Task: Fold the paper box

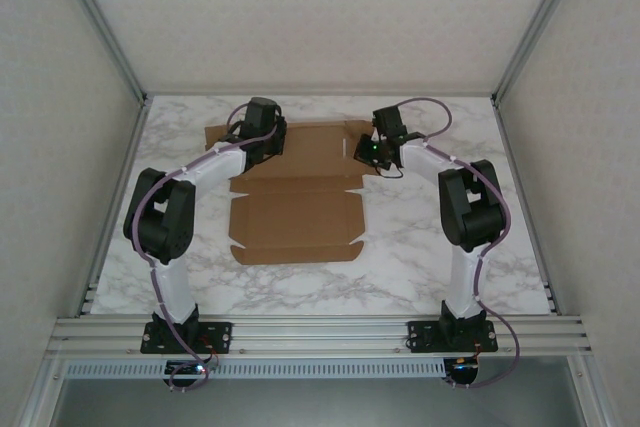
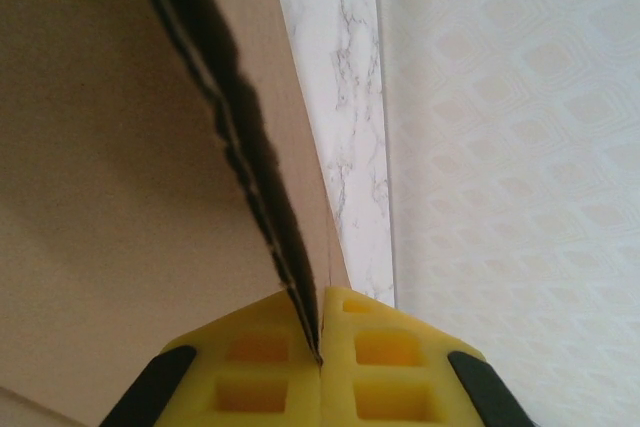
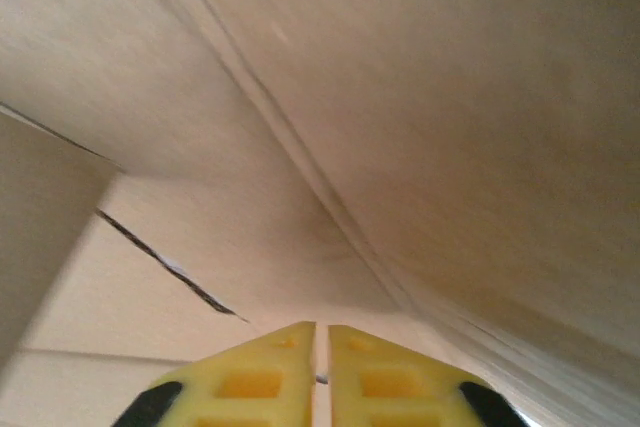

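The paper box [image 1: 295, 219] lies as a flat brown die-cut sheet in the middle of the marble table [image 1: 430, 262]. Its far panel is lifted a little at the back. My left gripper [image 1: 262, 142] is at the sheet's far left part. In the left wrist view its yellow fingers [image 2: 260, 357] are pressed together on a thin edge of the cardboard [image 2: 120, 147]. My right gripper [image 1: 363, 151] is at the far right part. In the right wrist view the right gripper [image 3: 322, 329] stands a narrow slit apart with nothing between the jaws, close over the cardboard [image 3: 420, 97].
Patterned white walls [image 1: 300, 7] close the table in at the back and both sides. An aluminium rail [image 1: 320, 332] carrying both arm bases runs along the near edge. In the left wrist view, marble [image 2: 345, 97] and wall [image 2: 510, 147] show beyond the flap.
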`<control>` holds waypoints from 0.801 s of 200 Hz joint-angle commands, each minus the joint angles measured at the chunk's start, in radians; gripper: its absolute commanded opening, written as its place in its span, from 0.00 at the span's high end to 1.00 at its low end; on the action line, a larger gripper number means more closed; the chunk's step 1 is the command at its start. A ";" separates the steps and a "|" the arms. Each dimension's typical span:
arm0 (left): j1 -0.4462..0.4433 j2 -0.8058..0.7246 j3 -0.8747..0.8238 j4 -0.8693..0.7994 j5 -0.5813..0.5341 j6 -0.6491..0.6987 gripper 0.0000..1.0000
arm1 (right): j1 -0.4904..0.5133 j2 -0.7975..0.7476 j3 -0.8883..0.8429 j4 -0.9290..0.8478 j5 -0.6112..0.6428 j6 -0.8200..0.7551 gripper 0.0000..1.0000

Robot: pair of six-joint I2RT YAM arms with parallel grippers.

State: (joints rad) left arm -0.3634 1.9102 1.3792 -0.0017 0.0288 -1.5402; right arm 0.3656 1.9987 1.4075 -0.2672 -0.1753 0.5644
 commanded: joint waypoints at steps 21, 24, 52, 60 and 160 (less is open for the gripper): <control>0.005 -0.022 -0.005 -0.002 -0.019 0.030 1.00 | 0.017 -0.005 -0.022 -0.158 0.026 -0.072 0.67; 0.005 -0.022 -0.005 0.001 -0.018 0.028 1.00 | 0.018 -0.006 -0.026 -0.154 0.022 -0.071 0.66; 0.005 -0.021 -0.006 0.010 -0.020 0.022 1.00 | 0.020 0.018 -0.028 -0.155 -0.002 -0.072 0.55; 0.007 -0.020 -0.008 0.012 -0.020 0.023 1.00 | 0.021 0.028 -0.024 -0.157 -0.008 -0.071 0.54; 0.014 -0.038 -0.054 0.071 0.003 -0.011 1.00 | 0.051 -0.044 -0.116 -0.033 -0.036 -0.040 0.47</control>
State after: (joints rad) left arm -0.3500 1.9099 1.3567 0.0345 0.0254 -1.5391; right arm 0.3912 2.0304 1.3727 -0.3576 -0.2279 0.5102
